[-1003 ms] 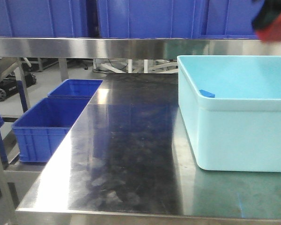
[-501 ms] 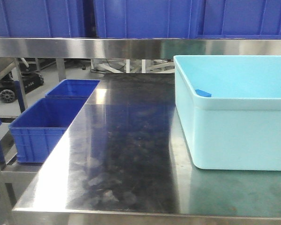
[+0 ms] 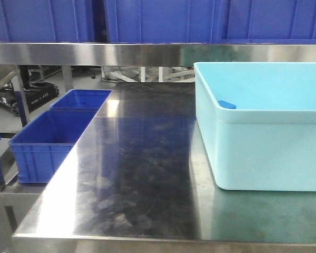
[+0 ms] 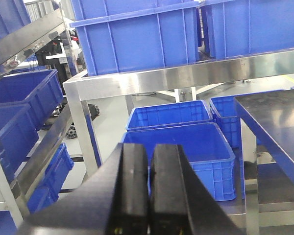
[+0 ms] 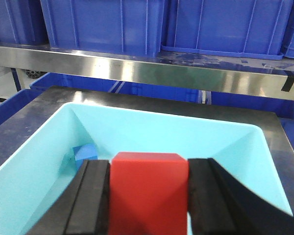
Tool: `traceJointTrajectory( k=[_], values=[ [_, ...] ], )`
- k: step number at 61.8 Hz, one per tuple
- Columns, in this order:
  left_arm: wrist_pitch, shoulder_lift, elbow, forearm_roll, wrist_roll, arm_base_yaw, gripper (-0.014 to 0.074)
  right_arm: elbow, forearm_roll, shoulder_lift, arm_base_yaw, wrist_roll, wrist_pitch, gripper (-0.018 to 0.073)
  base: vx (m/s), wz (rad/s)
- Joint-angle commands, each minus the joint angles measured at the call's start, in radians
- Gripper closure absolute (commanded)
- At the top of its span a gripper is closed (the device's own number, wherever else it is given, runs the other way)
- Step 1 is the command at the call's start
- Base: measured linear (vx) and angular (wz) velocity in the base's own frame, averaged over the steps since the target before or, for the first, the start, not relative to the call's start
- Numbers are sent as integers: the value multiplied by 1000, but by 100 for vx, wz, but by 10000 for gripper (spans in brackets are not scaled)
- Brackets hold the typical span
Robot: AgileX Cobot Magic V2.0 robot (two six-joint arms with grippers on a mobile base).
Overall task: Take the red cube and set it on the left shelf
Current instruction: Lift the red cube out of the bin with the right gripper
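In the right wrist view my right gripper (image 5: pixel 148 164) is shut on the red cube (image 5: pixel 149 196), a bright red block that fills the gap between the two black fingers. It hangs above the inside of a light cyan bin (image 5: pixel 225 147). In the left wrist view my left gripper (image 4: pixel 149 148) is shut, its pads together with nothing between them. It points towards the left shelf (image 4: pixel 41 149), a steel rack with slanted rails and deep blue crates (image 4: pixel 19 93). Neither gripper nor the cube appears in the front view.
The cyan bin (image 3: pixel 263 153) stands on the right of the steel tabletop (image 3: pixel 142 174), with a small blue piece (image 3: pixel 227 104) inside. A steel rail (image 3: pixel 147 52) carrying blue crates crosses above. Two open blue crates (image 3: pixel 47 142) sit lower, left of the table.
Two seconds ago the red cube in my right gripper showed at the top right of the front view; it has since left that view. The scene has slid slightly left.
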Motion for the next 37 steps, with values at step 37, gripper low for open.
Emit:
traceJointTrajectory(
  k=[37],
  values=[
    [-90, 4, 22, -5, 1, -5, 491, -30, -14, 4, 1, -2, -85, 502, 0, 0]
  ],
)
